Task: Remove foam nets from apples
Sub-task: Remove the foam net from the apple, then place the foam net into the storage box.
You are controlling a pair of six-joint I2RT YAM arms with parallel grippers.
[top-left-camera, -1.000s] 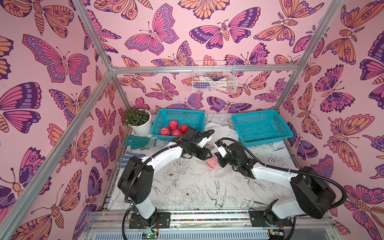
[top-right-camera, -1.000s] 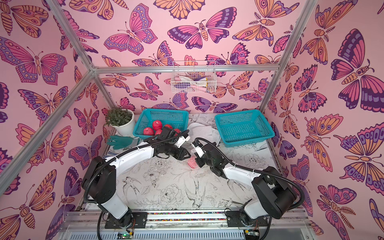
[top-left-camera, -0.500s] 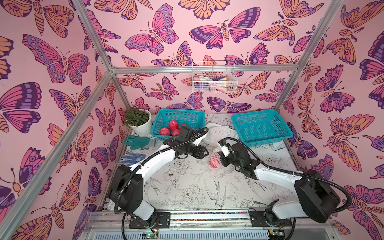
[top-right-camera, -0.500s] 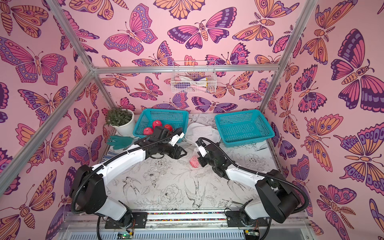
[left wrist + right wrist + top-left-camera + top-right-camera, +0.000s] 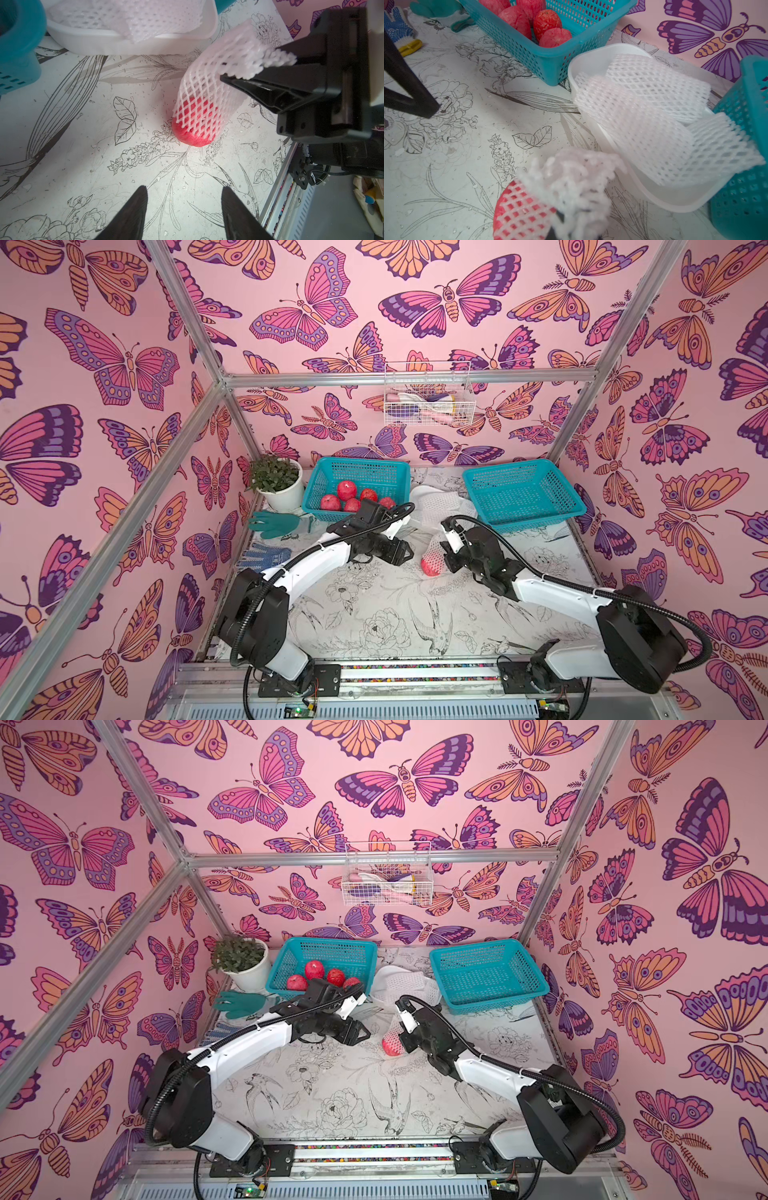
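Note:
One apple (image 5: 430, 568) (image 5: 391, 1048) sits low at the table's middle, its red underside bare below a white foam net (image 5: 216, 83) that still wraps its upper half. My right gripper (image 5: 443, 552) (image 5: 223, 75) is shut on the net's loose top end, which hides the jaws in the right wrist view (image 5: 572, 227); the apple (image 5: 517, 209) shows beside it. My left gripper (image 5: 406, 552) (image 5: 184, 190) stands open and empty just left of the apple (image 5: 193, 136), not touching it. Several bare apples (image 5: 347, 490) lie in the left teal basket (image 5: 320, 485).
A white tub (image 5: 419, 494) with several loose nets (image 5: 643, 108) stands between the baskets. An empty teal basket (image 5: 478, 485) is at the back right. A potted plant (image 5: 276, 479), a green glove (image 5: 272, 523) and a blue-dotted glove (image 5: 266, 556) lie at the left.
My left arm has swung its elbow outward and its jaws have opened a little wider. The right gripper still holds the net's top; the apple has barely moved.

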